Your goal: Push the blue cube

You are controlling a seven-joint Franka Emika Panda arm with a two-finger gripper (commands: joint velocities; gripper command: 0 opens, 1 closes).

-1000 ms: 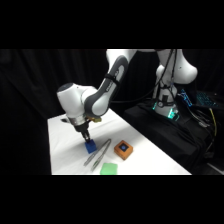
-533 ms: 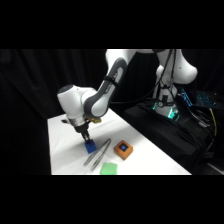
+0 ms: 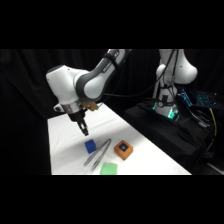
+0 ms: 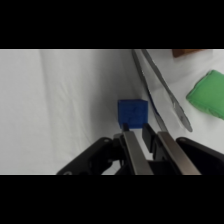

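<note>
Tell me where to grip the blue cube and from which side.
Grip the blue cube across two opposite flat side faces, coming down from above. It sits flat on the table; the metal tongs lie close along one side, so avoid closing across that side.

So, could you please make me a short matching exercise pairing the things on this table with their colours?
Things:
1. cube
2. tongs
3. flat square
4. block

Colours:
A. green
B. orange-brown with a blue centre
C. deep blue
D. silver metal

Pairs: 1-C, 2-D, 3-A, 4-B
</note>
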